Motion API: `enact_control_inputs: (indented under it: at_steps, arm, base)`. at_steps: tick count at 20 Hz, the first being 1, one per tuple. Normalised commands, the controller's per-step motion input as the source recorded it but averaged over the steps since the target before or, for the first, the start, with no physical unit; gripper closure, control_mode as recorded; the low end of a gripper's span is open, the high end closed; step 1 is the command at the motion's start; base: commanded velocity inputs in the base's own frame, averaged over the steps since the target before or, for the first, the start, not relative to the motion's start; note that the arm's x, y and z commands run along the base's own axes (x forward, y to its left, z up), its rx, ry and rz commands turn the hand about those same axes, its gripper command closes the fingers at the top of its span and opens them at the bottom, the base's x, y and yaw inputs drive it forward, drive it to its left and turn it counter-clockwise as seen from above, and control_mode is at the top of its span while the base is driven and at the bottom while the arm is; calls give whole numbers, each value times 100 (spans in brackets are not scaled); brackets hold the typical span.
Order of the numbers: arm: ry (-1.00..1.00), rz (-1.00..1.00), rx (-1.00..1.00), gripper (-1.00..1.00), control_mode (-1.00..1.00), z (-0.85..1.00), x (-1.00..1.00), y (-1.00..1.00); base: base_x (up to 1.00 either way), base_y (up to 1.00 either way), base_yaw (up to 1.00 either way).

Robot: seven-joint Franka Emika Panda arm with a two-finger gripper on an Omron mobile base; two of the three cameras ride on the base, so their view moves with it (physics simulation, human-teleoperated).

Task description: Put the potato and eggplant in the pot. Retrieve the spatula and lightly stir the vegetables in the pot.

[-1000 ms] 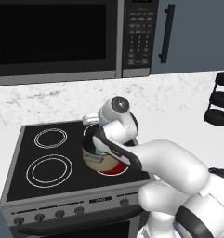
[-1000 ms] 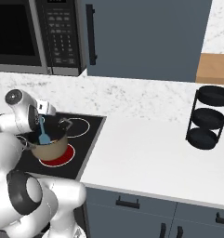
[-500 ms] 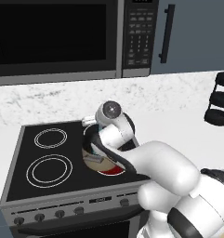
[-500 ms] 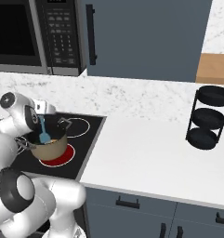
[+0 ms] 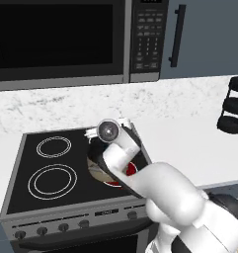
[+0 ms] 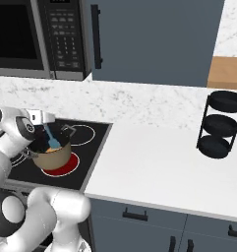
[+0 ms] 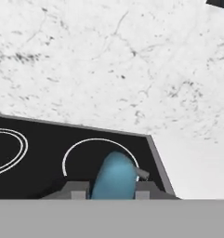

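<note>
Spatula (image 6: pixel 51 139) first: its light-blue shaft stands tilted in the pot (image 6: pixel 52 156), lower end down among something orange-tan that I take for the potato (image 6: pixel 54 150), upper end clamped between the gripper (image 7: pixel 114 186) tips, which are pressed together on it. In the hand view the blue handle fills the gap between the two grey tips, so the grip looks firm but narrow.

The pot sits on the front right burner of the stove (image 5: pixel 21 192), over a red-glowing ring (image 6: pixel 66 167), not far from the stove's front edge and nearest the robot. I cannot make out the eggplant; the pot's dark inside and the arm hide it.

My worries, near to far. The forearm crowds the pot's near rim, so a wide stirring sweep could nudge the pot toward the front edge or off its ring. A thin handle held at one end may twist or slip in the tips if the blade catches on a vegetable. Pushing too hard could flick the small potato over the low wall onto the back burners (image 7: pixel 99 153) or against the marble backsplash (image 7: pixel 108 69) beyond. Gentle, small circles seem safest.
</note>
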Motion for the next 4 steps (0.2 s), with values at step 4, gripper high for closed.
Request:
enact_control_inputs:
  at_steps: [4]
  arm:
    - [1,-7,-2,100,-100,-2,-65,0]
  base:
    - [0,0,0]
